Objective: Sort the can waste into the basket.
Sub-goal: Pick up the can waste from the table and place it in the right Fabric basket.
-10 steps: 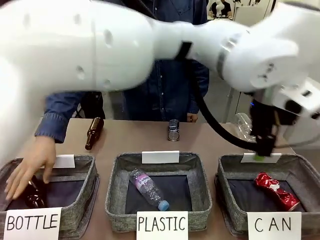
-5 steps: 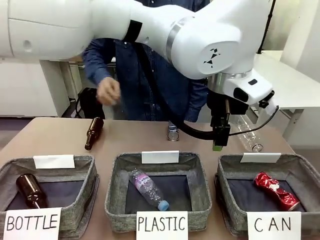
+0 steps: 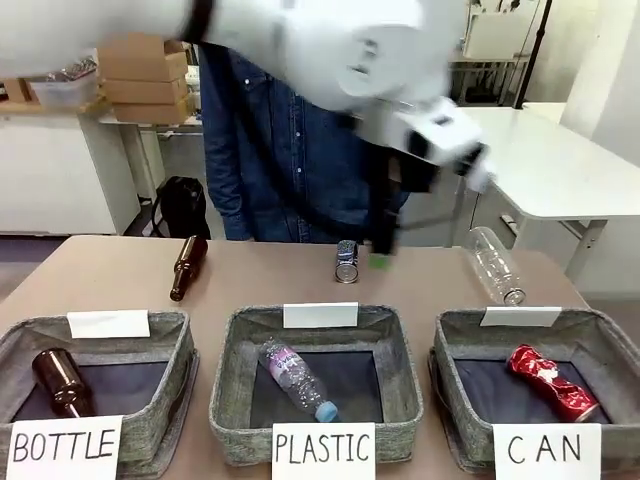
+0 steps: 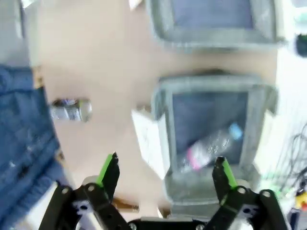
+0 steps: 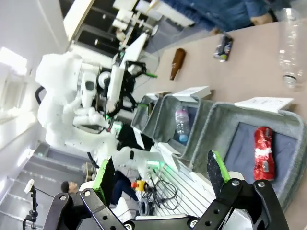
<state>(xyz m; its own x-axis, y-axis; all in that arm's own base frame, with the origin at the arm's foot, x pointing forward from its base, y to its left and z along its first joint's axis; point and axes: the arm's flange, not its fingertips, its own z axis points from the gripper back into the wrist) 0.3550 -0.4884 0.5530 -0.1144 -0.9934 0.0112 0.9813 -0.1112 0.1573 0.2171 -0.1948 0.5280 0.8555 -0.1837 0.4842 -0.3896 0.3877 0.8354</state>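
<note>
- Surveying the table (image 3: 120, 275): found a sorting station, with three grey felt bins in a near row and loose waste along the far edge, within reach of the person (image 3: 290, 150) standing at the far side.
- Noted the left arm (image 3: 300, 40) stretched across to the far middle, with the left gripper (image 3: 379, 258) blurred, just right of the dark can (image 3: 347, 261). Confirmed in the wrist view: fingers (image 4: 109, 165) spread wide, nothing between them. Judged not lined up for a pick of that can.
- Found the right gripper (image 5: 160, 175) likewise spread and empty, held off at the near right. Judged parked clear of the work.
- Read three front labels: "CAN" on the basket (image 3: 455, 335) at right, "PLASTIC" on the middle bin (image 3: 225, 350), "BOTTLE" on the left bin (image 3: 180, 340). Found the white cards on the far rims blank from this side.
- Recorded one brown bottle (image 3: 60, 380) in the left bin and another (image 3: 187, 266) loose at far left. Recorded one clear bottle (image 3: 297, 378) in the middle bin and another (image 3: 496, 265) loose at far right.
- Located the red can (image 3: 553, 380) lying inside the basket, and the dark can on its side on the table, well apart from it. Judged the task half done.
- Could not read the red can's white marks or the pink bottle label.
</note>
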